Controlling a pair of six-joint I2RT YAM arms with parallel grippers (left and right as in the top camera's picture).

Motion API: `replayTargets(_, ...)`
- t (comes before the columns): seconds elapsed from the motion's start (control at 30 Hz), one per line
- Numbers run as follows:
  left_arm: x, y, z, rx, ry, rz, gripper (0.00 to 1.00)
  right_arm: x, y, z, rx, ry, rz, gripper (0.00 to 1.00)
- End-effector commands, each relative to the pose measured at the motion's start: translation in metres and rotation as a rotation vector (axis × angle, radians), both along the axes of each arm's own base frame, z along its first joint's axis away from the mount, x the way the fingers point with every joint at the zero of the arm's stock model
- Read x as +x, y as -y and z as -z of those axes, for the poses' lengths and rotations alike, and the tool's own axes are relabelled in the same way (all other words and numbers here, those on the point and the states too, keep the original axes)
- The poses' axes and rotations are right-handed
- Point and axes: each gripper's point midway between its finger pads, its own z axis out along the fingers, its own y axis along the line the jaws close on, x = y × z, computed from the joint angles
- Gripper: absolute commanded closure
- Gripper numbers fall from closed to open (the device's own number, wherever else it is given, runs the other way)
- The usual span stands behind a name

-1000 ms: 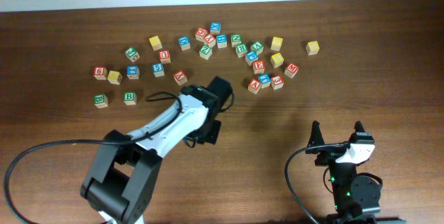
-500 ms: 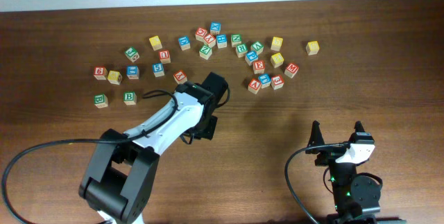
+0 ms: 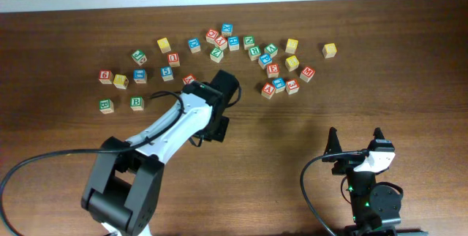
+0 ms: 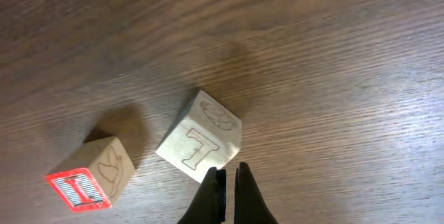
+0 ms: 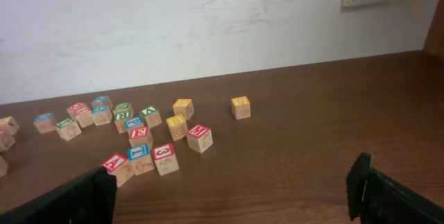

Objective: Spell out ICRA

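Note:
In the left wrist view my left gripper is shut and empty, its tips touching or just short of the near edge of a tilted wooden cube that shows a plain face with an outlined letter. The red-faced "I" cube lies to its left. In the overhead view the left gripper is over the table's middle, beside a red cube that the arm partly hides. The red "A" cube also shows in the overhead view. The "C" and "R" letters are too small to read. My right gripper is open and empty.
Many other lettered cubes lie scattered along the back of the table, from a green pair at the left to a lone yellow cube at the right. The right gripper is near the front right. A white wall runs behind the table.
My left gripper has moved a little toward the back and left, closer to the cubes. The right arm has not moved.

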Motion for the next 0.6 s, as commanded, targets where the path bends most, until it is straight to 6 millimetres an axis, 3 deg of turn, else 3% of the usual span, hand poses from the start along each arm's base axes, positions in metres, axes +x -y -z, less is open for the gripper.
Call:
replayTargets(0.0, 0.007, 0.002, -0.013, -0.026, 0.032, 0.005, 1.0, 0.0, 0.004, 0.003, -0.008, -0.005, 0.017, 0.02)
replayTargets(0.57, -0.001, -0.003, 0.001, -0.017, 0.017, 0.005, 1.0, 0.0, 0.004, 0.003, -0.008, -0.005, 0.017, 0.02)
